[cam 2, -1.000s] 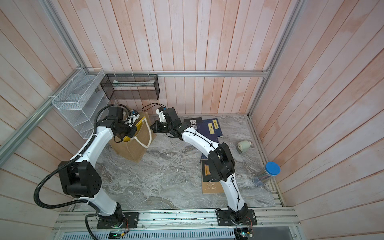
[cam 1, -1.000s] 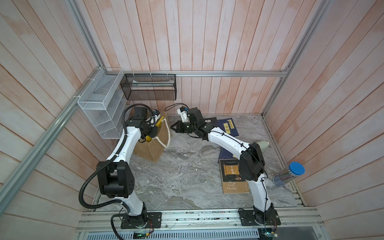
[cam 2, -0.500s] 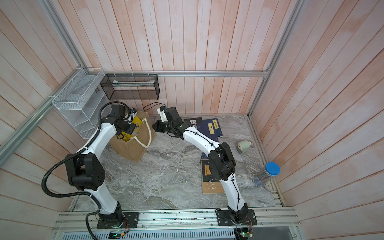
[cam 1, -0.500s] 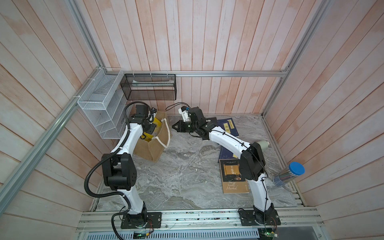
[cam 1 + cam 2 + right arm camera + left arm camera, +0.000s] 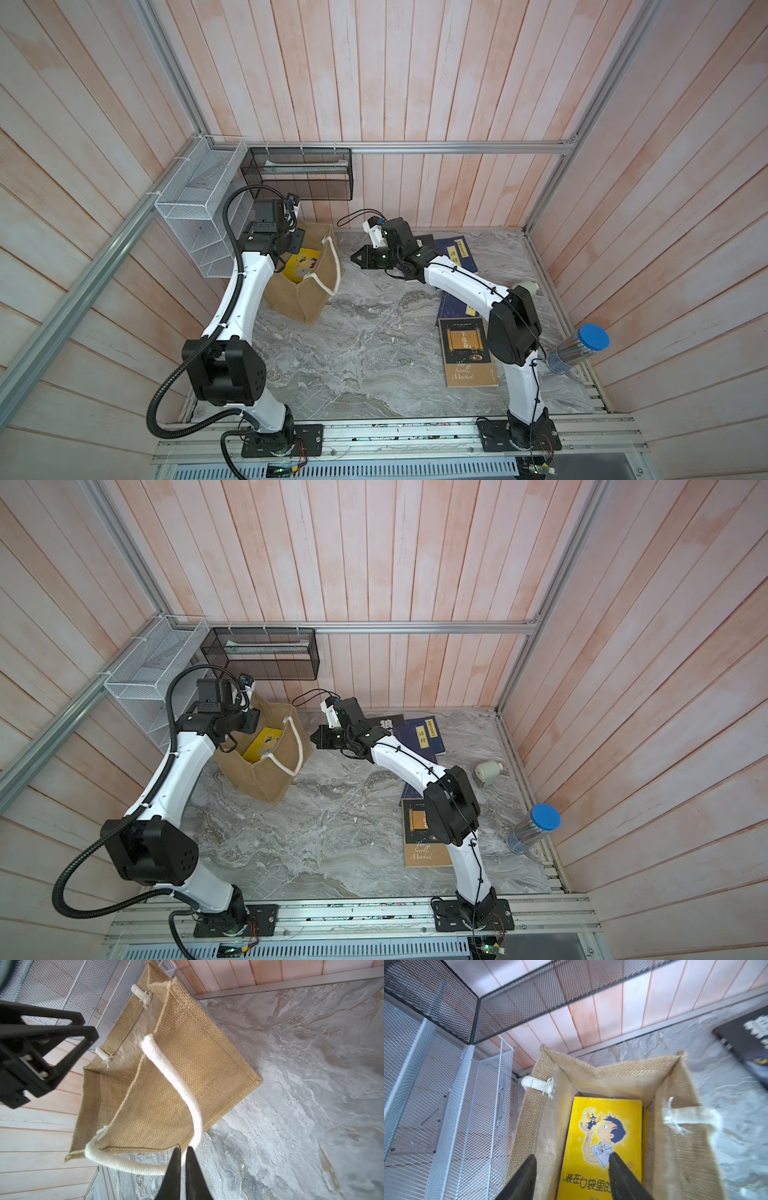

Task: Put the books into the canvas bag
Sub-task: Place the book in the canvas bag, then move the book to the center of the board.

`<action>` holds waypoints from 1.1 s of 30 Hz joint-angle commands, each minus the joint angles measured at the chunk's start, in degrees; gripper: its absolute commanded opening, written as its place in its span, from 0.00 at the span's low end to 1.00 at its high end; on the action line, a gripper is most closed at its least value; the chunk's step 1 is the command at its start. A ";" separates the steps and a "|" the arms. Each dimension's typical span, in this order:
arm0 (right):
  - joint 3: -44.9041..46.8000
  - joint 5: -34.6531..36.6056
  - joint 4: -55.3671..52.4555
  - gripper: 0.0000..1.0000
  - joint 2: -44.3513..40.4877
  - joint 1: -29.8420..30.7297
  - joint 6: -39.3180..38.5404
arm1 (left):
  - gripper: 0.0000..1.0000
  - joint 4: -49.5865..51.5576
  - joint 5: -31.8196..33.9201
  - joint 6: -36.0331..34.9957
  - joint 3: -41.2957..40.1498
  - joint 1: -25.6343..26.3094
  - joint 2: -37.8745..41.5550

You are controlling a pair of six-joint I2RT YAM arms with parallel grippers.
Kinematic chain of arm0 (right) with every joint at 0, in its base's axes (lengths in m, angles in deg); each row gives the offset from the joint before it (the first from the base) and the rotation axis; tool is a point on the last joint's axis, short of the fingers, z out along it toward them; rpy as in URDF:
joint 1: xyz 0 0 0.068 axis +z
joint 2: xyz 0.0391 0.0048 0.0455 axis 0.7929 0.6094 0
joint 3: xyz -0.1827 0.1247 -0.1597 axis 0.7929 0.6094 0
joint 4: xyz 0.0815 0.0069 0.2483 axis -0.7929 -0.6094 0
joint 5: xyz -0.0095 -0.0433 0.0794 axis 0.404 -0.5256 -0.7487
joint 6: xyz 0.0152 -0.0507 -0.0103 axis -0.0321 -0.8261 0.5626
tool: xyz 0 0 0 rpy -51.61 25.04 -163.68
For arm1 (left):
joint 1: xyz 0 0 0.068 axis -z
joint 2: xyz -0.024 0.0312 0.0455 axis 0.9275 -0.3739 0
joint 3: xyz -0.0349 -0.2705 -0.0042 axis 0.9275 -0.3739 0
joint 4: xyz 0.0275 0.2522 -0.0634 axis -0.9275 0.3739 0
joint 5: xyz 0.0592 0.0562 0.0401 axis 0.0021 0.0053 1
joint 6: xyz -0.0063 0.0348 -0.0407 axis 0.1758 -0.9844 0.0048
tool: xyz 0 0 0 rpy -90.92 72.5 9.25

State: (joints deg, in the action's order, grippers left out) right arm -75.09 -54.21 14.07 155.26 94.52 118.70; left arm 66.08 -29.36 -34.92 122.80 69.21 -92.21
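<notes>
Hanging over the bag, the left gripper was partly open above a yellow book inside. The right gripper was nearly closed and empty beside the bag.

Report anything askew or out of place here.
Nothing spilled or damaged. The canvas bag sits turned diagonally on the table, its mouth out of square and one rope handle flopped outward. A small cream roll lies on its side near the table's right edge.
</notes>
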 commanded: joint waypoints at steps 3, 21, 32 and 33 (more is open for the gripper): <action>7.07 3.20 -0.06 0.14 -7.20 -1.43 -2.31 | 0.58 -0.90 -10.07 9.44 -5.28 1.65 8.13; 52.51 11.46 2.38 0.39 -39.11 -12.31 -0.02 | 0.56 -9.36 -8.91 30.41 -21.03 30.89 18.25; 67.87 15.07 -6.80 0.47 -54.24 -25.03 0.48 | 0.52 -25.77 -9.69 41.74 -27.65 40.89 6.40; 69.15 15.12 -7.55 0.48 -55.32 -26.13 0.88 | 0.51 -28.31 -10.22 43.58 -29.12 41.46 5.96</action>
State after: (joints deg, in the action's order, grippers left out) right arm -8.41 -40.66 11.32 101.98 70.30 118.86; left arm 45.69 -38.89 2.50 96.18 109.78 -85.45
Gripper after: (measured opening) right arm 0.479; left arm 0.519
